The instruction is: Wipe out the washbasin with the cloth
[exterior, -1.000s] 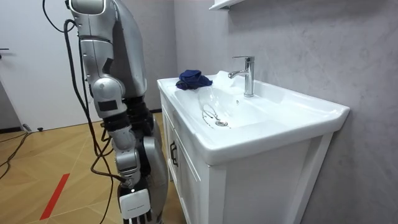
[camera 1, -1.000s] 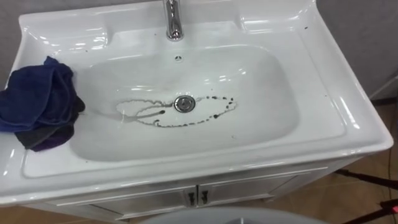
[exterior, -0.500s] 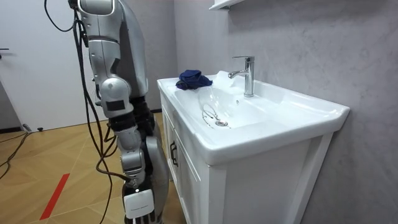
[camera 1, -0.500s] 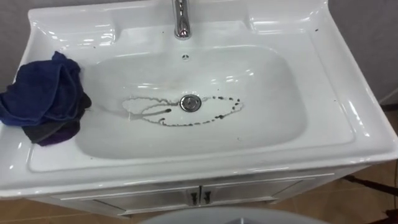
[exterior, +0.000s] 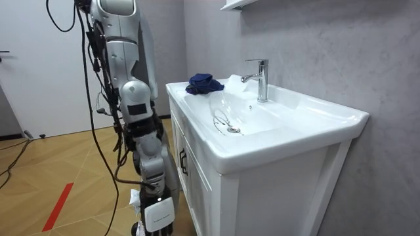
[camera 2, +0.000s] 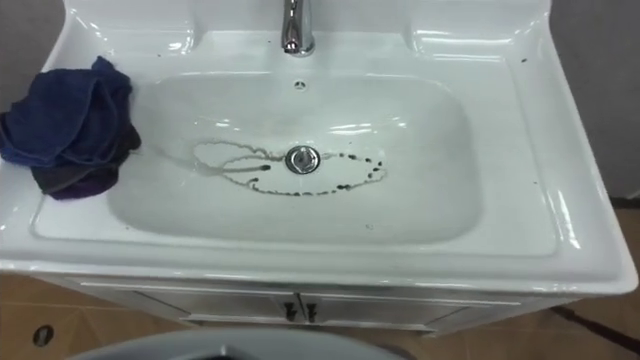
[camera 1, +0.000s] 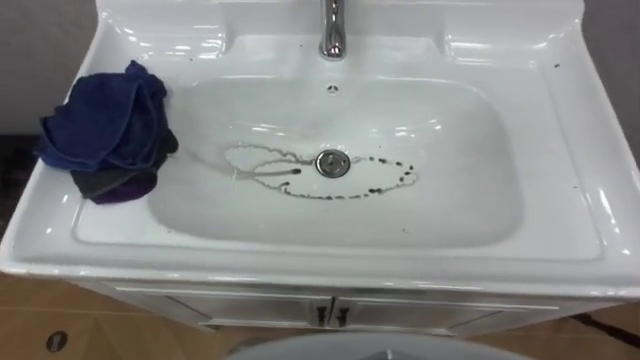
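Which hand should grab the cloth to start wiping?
Left, likely. The blue cloth lies on the basin's left rim, on the robot's left side. The right hand hangs low beside the cabinet, farther from the cloth.

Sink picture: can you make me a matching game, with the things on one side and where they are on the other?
Things:
1 blue cloth
2 tap
3 drain
4 cupboard handles

Places:
A below the front of the basin
B on the left rim
C at the bottom of the bowl
D middle of the back rim

Pairs: 1-B, 2-D, 3-C, 4-A
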Robot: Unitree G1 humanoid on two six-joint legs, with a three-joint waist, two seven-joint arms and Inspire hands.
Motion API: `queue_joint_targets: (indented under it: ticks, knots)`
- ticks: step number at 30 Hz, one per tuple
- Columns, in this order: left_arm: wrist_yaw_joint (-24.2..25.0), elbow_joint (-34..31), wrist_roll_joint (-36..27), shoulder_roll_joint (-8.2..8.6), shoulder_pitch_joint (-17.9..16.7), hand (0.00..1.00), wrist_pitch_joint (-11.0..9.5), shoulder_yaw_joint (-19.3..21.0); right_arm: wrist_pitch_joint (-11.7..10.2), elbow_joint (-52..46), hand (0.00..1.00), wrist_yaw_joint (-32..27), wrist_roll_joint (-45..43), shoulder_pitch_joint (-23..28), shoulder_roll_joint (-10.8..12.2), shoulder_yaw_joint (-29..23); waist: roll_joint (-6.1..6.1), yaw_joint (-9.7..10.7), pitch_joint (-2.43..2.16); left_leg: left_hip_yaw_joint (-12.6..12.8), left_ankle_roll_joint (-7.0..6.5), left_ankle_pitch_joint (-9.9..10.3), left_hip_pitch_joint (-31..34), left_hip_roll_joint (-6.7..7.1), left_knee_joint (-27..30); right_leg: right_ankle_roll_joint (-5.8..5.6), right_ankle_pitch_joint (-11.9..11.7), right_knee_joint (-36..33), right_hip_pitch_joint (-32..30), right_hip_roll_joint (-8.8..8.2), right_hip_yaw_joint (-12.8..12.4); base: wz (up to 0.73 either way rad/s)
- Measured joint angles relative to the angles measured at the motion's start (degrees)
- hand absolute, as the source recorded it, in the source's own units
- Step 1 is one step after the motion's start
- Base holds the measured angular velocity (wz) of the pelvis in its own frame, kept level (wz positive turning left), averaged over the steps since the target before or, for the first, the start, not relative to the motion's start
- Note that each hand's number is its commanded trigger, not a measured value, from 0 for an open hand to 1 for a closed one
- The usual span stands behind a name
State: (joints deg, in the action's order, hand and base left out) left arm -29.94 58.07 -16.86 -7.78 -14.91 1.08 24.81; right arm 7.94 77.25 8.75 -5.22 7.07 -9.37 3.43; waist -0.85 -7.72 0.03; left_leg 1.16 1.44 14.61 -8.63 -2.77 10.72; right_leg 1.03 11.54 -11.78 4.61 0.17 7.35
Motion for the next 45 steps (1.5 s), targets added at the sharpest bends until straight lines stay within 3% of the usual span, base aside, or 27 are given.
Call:
queue_joint_targets:
  ticks: [4,8,12,16,23,30,36,40,45]
  knots:
    - [-9.1,-10.4,-1.7,-0.45,-1.7,0.0,-3.6,2.5,-1.5,-1.8,0.0,-1.9,-2.1,1.3,-0.2,-0.1,0.09,-1.1,-0.11,-1.1,-0.06,0.0,0.0,0.25,0.0,-0.11,-0.1,0.1,0.0,-0.25,0.6,0.08]
    - [-16.1,-15.8,-2.9,-1.61,-1.7,0.0,-6.8,3.6,-1.9,-3.7,0.0,-2.5,-2.7,2.8,-0.5,-0.2,-0.29,-2.2,-0.4,-2.2,-0.25,-0.1,0.0,0.46,-0.1,-0.18,-0.1,-0.1,0.3,-0.34,0.8,0.06]
    - [-22.5,-21.8,-2.9,-3.02,-0.9,0.0,-10.2,6.0,-2.2,-5.0,0.0,-2.6,-4.5,3.2,-1.2,-0.2,-0.93,-3.1,-0.69,-1.7,-0.27,-0.2,-0.1,0.46,-0.2,-0.19,-0.1,0.0,0.1,-0.41,0.8,-0.02]
    - [-26.7,-28.1,-3.4,-4.57,-0.9,0.0,-10.9,7.0,-2.3,-7.7,0.0,-2.9,-4.2,4.2,-2.5,-0.2,-1.97,-3.8,-0.8,-1.6,-0.32,-0.2,-0.1,0.6,-0.2,-0.27,-0.1,-0.1,-0.1,-0.54,0.8,-0.01]
    - [-29.8,-37.5,-1.7,-8.29,-0.8,0.0,-12.4,7.7,-3.2,-8.1,0.0,-3.8,-4.5,5.1,-3.1,-0.1,-3.09,-3.3,-0.79,-2.1,-0.61,-0.4,0.1,1.02,-0.2,-0.42,0.2,-1.0,-0.6,-1.04,1.3,0.03]
    - [-31.0,-45.0,8.8,-10.05,0.8,0.0,-12.8,8.7,-3.8,-8.2,0.0,-3.7,-4.1,5.4,-2.9,-0.2,-3.07,-1.6,-0.72,-2.6,-0.95,-0.7,0.0,1.63,-0.2,-0.88,0.4,-1.6,-0.7,-1.7,1.2,0.0]
    - [-30.9,-51.0,10.1,-10.62,1.1,0.0,-12.8,8.5,-4.7,-8.2,0.0,-3.6,-2.9,5.8,-2.9,-0.3,-2.83,0.4,-0.41,-2.6,-0.95,-0.7,-0.4,1.74,-0.3,-1.02,0.5,-1.7,-0.6,-1.64,0.5,-0.05]
    - [-30.4,-53.5,11.5,-10.62,2.2,0.0,-13.2,7.4,-5.2,-8.1,0.0,-3.1,-2.0,5.9,-2.8,-0.3,-2.95,2.5,0.37,-2.2,-0.95,-0.7,-0.4,1.72,-0.5,-1.06,0.5,-1.7,-0.7,-1.63,0.4,-0.01]
    - [-29.0,-55.4,12.0,-10.63,2.5,0.0,-13.3,5.2,-5.4,-8.1,0.0,-1.2,-1.8,6.1,-2.6,-0.2,-3.16,3.7,0.42,-1.2,-0.95,-0.7,-0.4,1.54,-1.1,-1.08,0.5,-1.9,-1.7,-1.16,-1.3,-0.15]
